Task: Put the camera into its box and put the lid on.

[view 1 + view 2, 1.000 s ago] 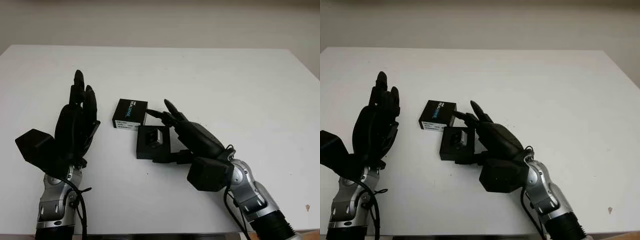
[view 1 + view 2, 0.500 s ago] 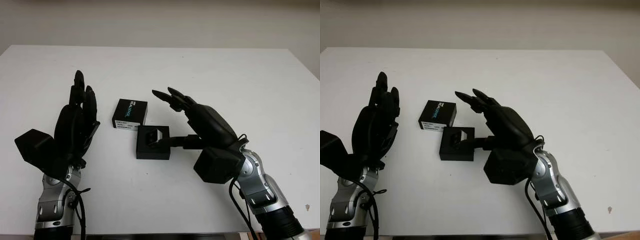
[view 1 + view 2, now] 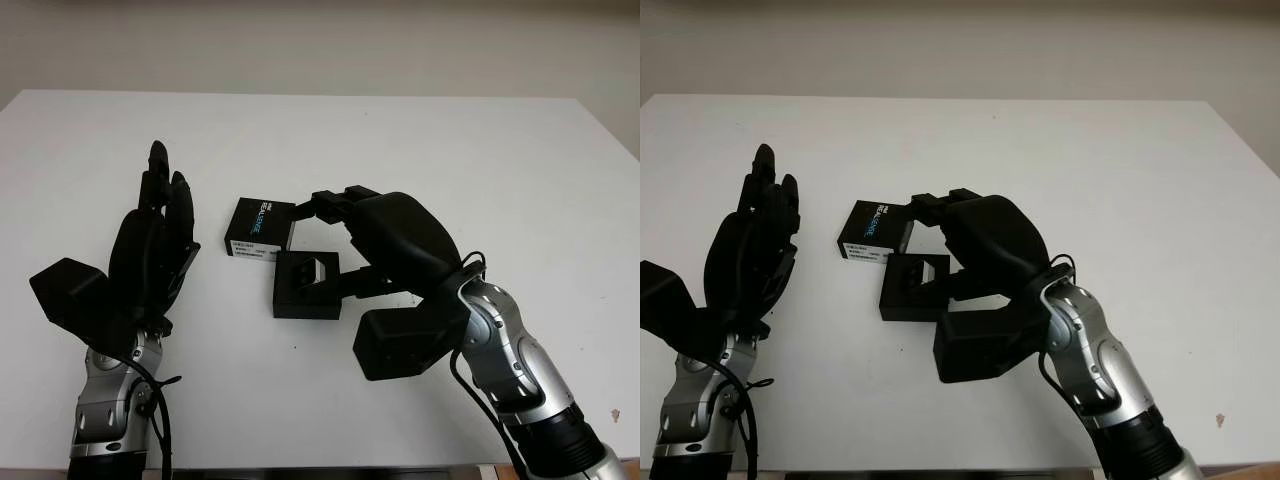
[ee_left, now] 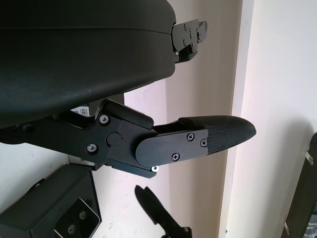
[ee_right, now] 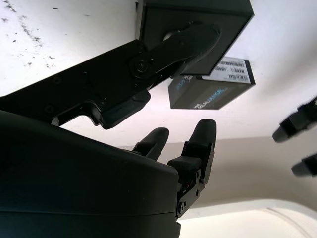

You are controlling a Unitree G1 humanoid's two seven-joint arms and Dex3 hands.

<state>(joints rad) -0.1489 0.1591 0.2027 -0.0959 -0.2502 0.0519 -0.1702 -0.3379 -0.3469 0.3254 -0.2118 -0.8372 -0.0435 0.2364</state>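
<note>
Left robot hand (image 3: 150,255) sits nearest the front edge on the left, upright, palm toward the middle, holding nothing, open, well off to the left of both task items. Right robot hand (image 3: 385,240) comes in from bottom right, raised above the table (image 3: 480,170) and arched over, knuckles up, fingertips (image 3: 322,203) curled forward and down; it grips nothing. Its thumb reaches low toward the right side of the open box (image 3: 307,284); from the right wrist view the thumb overlaps the box's edge, but can't tell if it's actually touching. The box lies just left of that hand near table centre, a dark square tray with the camera (image 3: 314,270) apparently already inside, a pale patch visible in the recess. Just beyond it, touching or nearly touching its far-left corner, lies the lid (image 3: 260,228), black, printed side up, white label strip on its near edge, long axis running roughly left-right. The key relation: the lid is ahead and left of the right fingertips, which hover just past its right end, so the right hand is clearly the nearer one. My read: camera step not done yet, right thumb still settling it in the box, lid pickup comes after; needs the hand to drop and close across the lid's short sides. Risk is nudging the box while reaching.
</note>
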